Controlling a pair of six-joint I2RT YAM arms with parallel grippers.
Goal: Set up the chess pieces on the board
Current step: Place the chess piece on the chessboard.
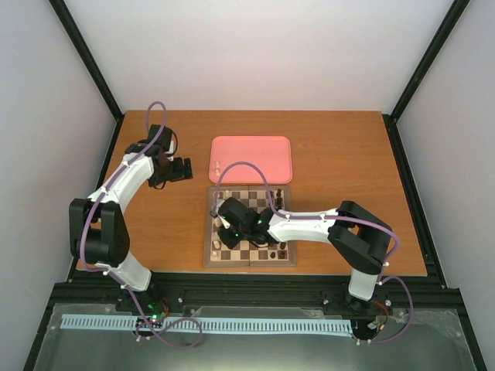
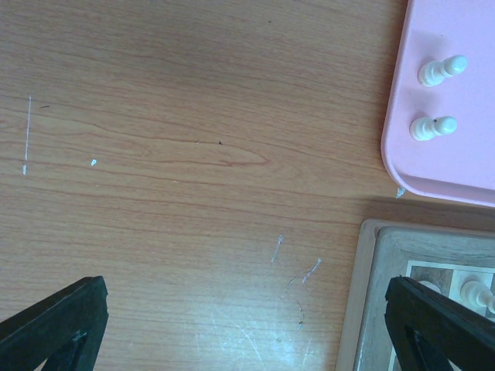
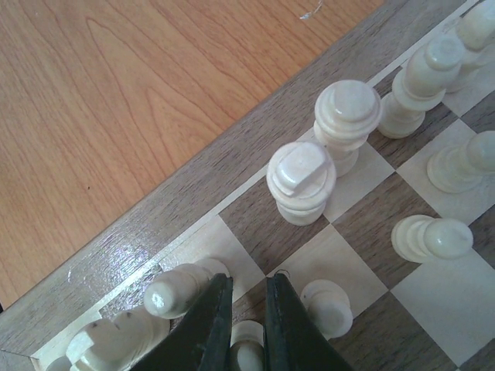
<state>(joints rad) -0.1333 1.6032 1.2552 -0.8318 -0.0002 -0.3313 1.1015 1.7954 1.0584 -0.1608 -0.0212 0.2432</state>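
The board (image 1: 209,249) lies at the table's near centre, with cream chess pieces along its left edge. My right gripper (image 1: 218,211) is down over the board's left edge. In the right wrist view its jaws (image 3: 247,283) are shut on a small cream piece (image 3: 249,357) that stands on a dark square of the board (image 3: 193,193). A row of cream pieces, among them a tall flat-topped one (image 3: 302,182), stands close around it. My left gripper (image 2: 246,325) hangs open over bare table, its fingers (image 2: 54,325) wide apart. Two cream pieces (image 2: 441,71) lie on the pink tray (image 2: 464,166).
The pink tray (image 1: 251,147) sits just behind the board. Dark brown pieces (image 1: 272,249) stand along the board's right edge. The board's corner (image 2: 371,309) lies by my left gripper's right finger. A cream piece (image 3: 166,294) leans right beside my right gripper's left finger.
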